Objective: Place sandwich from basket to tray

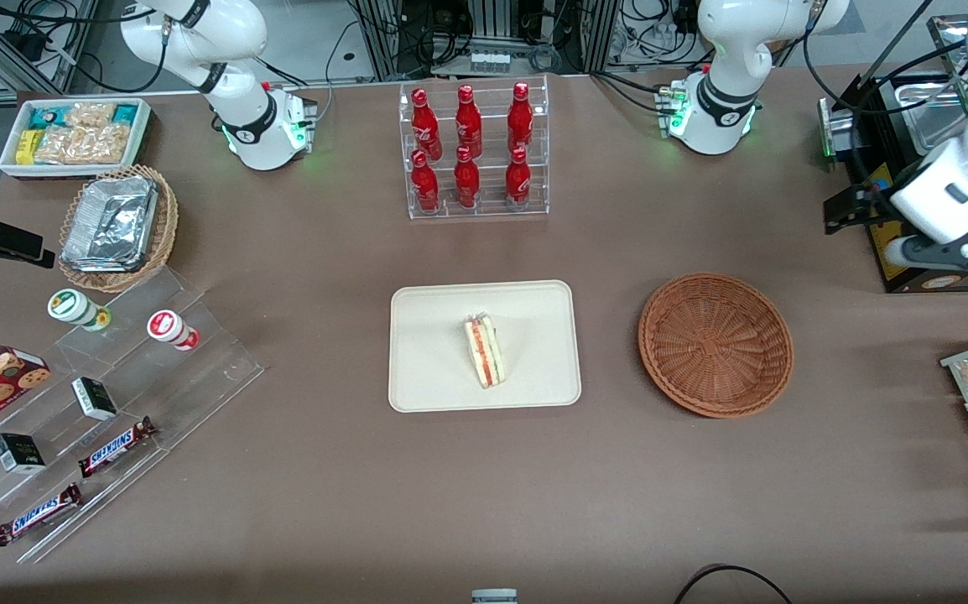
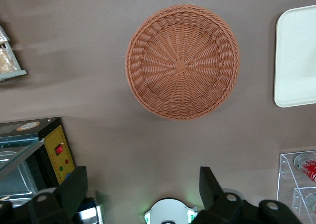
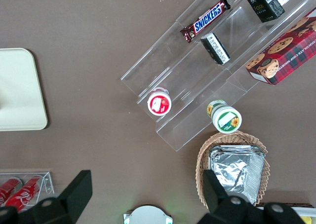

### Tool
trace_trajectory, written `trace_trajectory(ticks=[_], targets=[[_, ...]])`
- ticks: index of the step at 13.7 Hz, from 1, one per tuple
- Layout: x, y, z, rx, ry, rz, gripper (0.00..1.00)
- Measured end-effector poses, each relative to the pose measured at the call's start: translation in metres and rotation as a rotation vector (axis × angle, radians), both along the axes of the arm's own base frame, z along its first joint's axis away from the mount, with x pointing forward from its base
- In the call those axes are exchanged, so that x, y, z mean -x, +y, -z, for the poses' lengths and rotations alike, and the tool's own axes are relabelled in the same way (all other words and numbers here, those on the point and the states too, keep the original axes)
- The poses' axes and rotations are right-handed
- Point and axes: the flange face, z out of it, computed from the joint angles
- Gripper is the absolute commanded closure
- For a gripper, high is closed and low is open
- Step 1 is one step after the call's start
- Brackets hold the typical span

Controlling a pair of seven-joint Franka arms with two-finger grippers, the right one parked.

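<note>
Jaws wide apart, nothing between: gripper raised high toward working arm's end of table, above bare tabletop near basket. Table brown. Tray mid-table, nearer front camera than bottle rack. Basket beside tray, apart from it, holding nothing. Sandwich on tray, near its middle, standing on edge, red and green filling showing.

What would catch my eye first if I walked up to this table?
Probably the sandwich lying alone on the cream tray mid-table, with the rack of red bottles farther from the front camera. Beside the tray sits the round wicker basket, empty, and the gripper hangs high above the bare tabletop near it, jaws open.
</note>
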Motion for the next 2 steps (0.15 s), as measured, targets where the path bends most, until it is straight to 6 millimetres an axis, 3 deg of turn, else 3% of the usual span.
trace_trajectory(ticks=[2], targets=[[0.0019,0.0048,-0.005,0.003,-0.01,0.003,0.0]])
